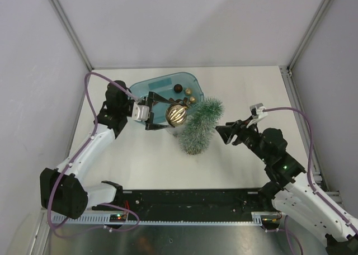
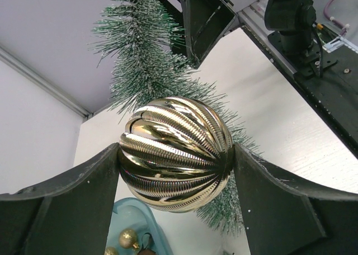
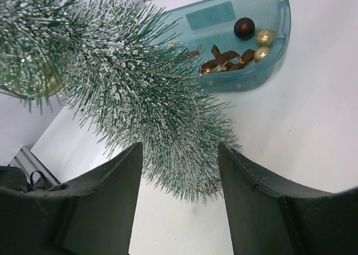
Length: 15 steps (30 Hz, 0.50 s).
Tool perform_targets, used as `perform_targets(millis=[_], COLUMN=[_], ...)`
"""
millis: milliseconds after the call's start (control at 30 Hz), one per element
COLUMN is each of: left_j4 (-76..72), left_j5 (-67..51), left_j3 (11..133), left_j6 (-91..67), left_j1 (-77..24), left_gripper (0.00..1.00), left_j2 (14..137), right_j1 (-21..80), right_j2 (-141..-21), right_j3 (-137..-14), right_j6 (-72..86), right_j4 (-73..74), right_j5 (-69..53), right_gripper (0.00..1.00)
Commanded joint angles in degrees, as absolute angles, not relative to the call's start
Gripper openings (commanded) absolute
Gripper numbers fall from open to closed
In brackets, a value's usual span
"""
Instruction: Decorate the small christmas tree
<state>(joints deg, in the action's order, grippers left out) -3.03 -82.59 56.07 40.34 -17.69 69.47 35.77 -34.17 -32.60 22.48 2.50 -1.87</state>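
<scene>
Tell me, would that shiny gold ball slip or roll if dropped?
Probably slippery: the gold ball is glossy, though its ridges likely help the left claw grip. Being round, it would likely roll on the flat table. Its mirror finish suggests a thin, fragile shell.

There was one translucent blue tub point(image 1: 151, 87). Inside it lay one dark brown bauble point(image 3: 244, 27) and two small gold baubles point(image 3: 265, 37) (perhaps more, half hidden). Just beside the tub was one small christmas tree point(image 1: 198, 129), and the left claw held one ribbed gold bauble point(image 2: 176, 154).
</scene>
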Motion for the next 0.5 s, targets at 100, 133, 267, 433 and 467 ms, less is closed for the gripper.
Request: perform_targets(millis=[100, 133, 267, 433, 467], left_j4=[-12.9, -13.1, -13.3, -13.3, -13.3], left_j5=[-81.7, -81.7, -81.7, -81.8, -81.8], left_j3=[53.0, 52.8, 52.5, 52.1, 52.0], left_j6=[32.2, 31.9, 31.2, 30.8, 30.8], left_j1=[-18.4, -18.4, -18.5, -18.5, -18.5], left_gripper=[0.60, 0.60, 0.60, 0.61, 0.61], left_j2=[67.5, 67.4, 67.1, 66.5, 66.4], right_j1=[35.6, 35.7, 35.6, 35.7, 35.7], right_j2=[-32.3, -32.1, -32.4, -36.2, -37.1], right_j3=[-38.1, -38.6, -39.4, -40.1, -40.1], right_j6=[20.8, 20.4, 19.9, 20.1, 20.0], right_j4=[5.7, 5.9, 3.9, -1.6, -3.1], right_j5=[-1.2, -0.8, -0.8, -3.2, -3.4], right_gripper=[0.60, 0.60, 0.60, 0.60, 0.60])
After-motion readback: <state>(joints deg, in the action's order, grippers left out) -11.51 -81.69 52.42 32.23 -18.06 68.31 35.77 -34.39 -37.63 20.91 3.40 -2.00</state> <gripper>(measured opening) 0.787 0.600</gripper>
